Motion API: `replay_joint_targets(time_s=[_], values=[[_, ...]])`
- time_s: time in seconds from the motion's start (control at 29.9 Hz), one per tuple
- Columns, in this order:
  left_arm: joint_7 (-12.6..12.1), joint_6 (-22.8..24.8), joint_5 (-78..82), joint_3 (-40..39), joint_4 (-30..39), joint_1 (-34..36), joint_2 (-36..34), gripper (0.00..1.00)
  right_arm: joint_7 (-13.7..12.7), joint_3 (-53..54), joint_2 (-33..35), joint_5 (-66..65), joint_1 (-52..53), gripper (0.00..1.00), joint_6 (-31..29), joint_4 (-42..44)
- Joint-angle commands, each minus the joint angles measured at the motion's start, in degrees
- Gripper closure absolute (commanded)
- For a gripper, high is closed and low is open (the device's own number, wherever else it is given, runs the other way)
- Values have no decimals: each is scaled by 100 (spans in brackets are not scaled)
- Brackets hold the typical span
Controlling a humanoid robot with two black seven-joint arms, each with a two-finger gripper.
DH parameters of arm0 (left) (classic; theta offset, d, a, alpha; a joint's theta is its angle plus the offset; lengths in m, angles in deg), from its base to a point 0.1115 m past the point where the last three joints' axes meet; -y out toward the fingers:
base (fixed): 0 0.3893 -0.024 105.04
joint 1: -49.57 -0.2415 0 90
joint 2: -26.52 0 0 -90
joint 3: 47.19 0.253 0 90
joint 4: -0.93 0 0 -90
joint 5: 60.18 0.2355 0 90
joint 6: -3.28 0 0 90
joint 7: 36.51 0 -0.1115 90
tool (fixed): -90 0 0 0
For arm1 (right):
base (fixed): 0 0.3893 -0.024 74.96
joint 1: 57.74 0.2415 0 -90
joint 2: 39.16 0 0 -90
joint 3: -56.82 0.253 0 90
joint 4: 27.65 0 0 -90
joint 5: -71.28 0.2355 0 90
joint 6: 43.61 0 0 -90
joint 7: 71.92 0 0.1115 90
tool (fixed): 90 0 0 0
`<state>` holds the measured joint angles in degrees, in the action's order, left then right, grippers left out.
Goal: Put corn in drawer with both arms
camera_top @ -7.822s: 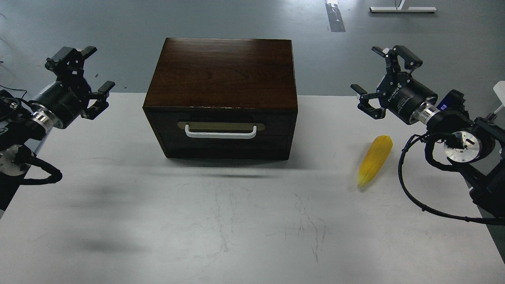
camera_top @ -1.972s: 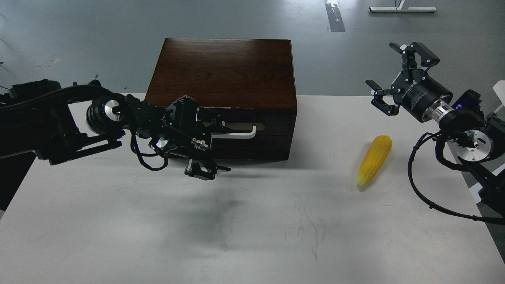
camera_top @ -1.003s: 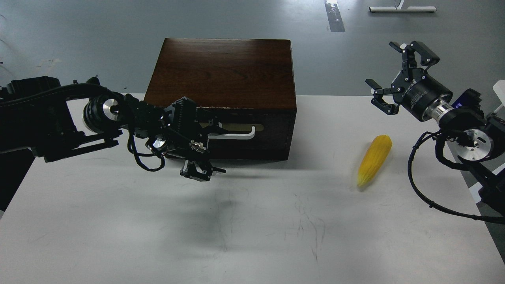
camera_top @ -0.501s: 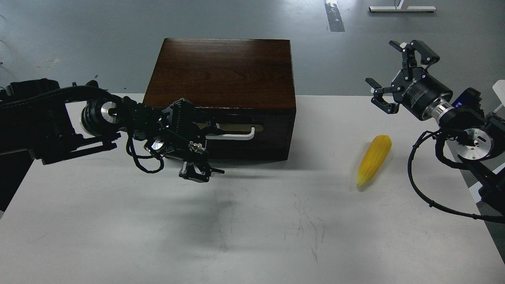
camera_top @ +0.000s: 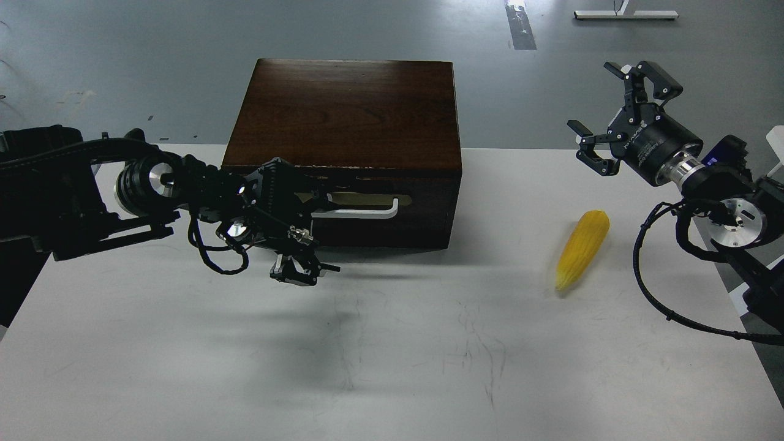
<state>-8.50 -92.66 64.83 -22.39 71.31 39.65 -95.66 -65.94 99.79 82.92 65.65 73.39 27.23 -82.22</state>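
Drawer [camera_top: 343, 211] needs a straight six-o'clock pull from the left end effector [camera_top: 309, 208] (grip on handle [camera_top: 361, 213] unclear), while the right end effector [camera_top: 618, 128] waits spread above corn [camera_top: 582, 248].

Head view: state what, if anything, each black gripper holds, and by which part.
The right gripper is open and holds nothing. The left gripper is at the left end of the drawer's white bar handle; an actual grip cannot be told.

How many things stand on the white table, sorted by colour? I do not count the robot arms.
Yellow: 1, the corn
Dark brown: 1, the cabinet with its drawer
Total: 2
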Motion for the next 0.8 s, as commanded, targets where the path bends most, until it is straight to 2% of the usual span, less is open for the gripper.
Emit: replay_joint_targets(time_s=[0.0,0.57,0.77], values=[[-2,-4,0,-1,11,34,9,2,0,0,0,0,1,0,0,-1],[-2,40,0,236,591,236,-114,2,0,9,9,0,1,0,0,-1],[-2,67,0,236,1012,236,-447,2,0,0,9,0,1,0,0,-1]])
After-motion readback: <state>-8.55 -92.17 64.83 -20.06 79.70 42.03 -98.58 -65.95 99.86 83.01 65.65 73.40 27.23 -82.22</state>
